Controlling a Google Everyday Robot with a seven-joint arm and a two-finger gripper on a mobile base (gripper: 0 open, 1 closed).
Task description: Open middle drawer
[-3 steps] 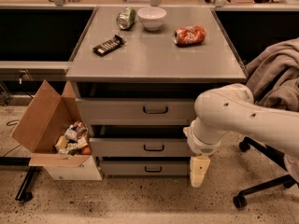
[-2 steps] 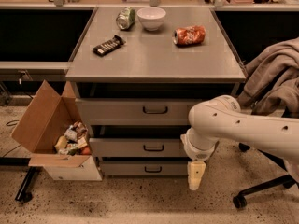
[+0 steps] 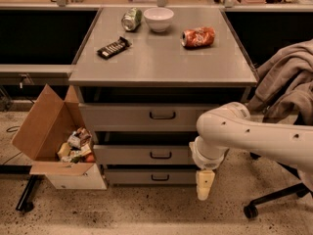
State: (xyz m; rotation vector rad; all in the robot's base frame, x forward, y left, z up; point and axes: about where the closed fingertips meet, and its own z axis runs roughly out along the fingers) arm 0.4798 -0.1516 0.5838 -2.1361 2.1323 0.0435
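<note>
The middle drawer [image 3: 127,155] is a grey metal front with a small dark loop handle [image 3: 160,155] at its centre. It sits between the top drawer [image 3: 122,116] and the bottom drawer [image 3: 132,176], and each front stands a little out from the one above. My gripper [image 3: 204,185] hangs pointing down at the drawer stack's right edge, level with the bottom drawer and to the lower right of the middle handle. It holds nothing that I can see. My white arm [image 3: 244,131] covers the right end of the middle drawer.
An open cardboard box [image 3: 46,126] of snacks stands against the cabinet's left side. An office chair [image 3: 274,199] draped with a grey cloth [image 3: 288,82] stands at the right. A green can [image 3: 131,19], a white bowl [image 3: 158,18], an orange can [image 3: 198,37] and a dark bar [image 3: 114,47] lie on the cabinet top.
My arm and gripper have shifted a little to the left, closer to the right edge of the drawers. The drawers have not moved.
</note>
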